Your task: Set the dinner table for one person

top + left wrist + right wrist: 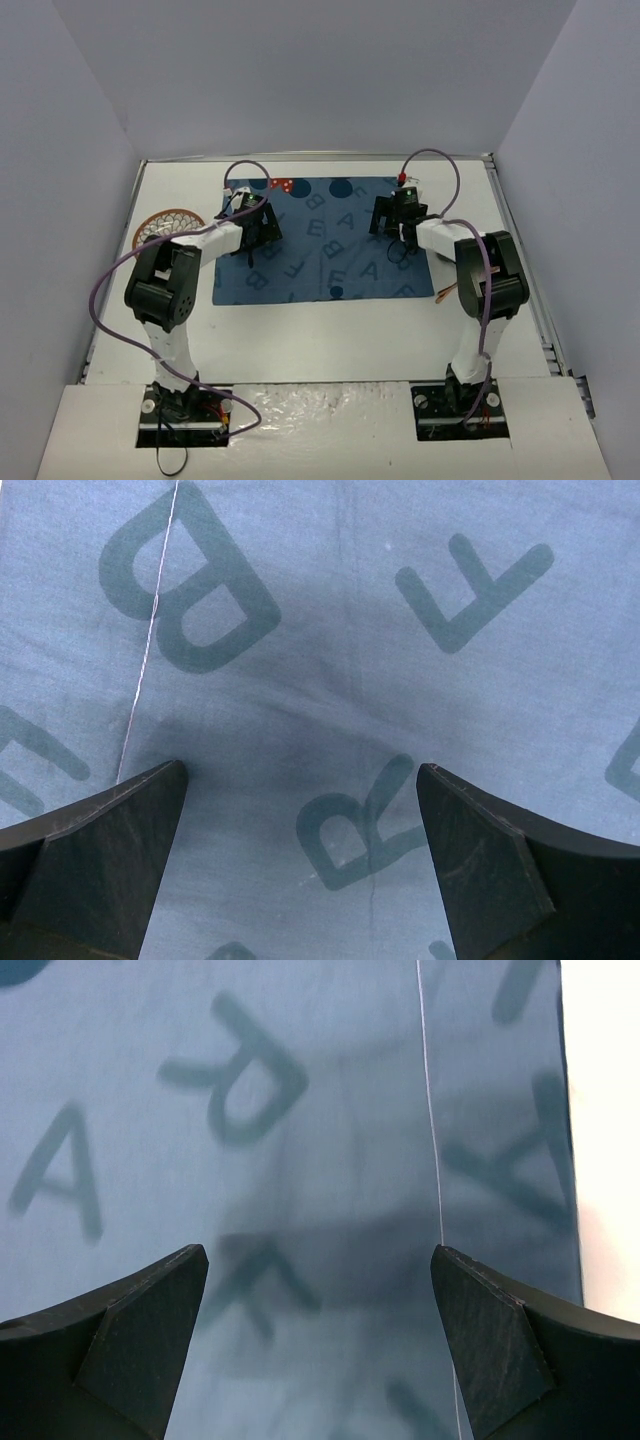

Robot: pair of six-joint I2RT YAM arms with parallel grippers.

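Over mat (330, 255), mid-table (330, 335): left gripper (300, 770) and right gripper (320, 1250) hang low — jaws spread, empty, likely to smooth it.

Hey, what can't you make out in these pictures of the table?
1. Woven disc, top view: partly behind the left arm; too small to name.
2. Brown stick, top view: mostly behind the right arm.
3. Red spotted bit, top view: too small to name.
4. Wrist views: past the left pincer and right pincer, little but placemat; edges cut off the rest.
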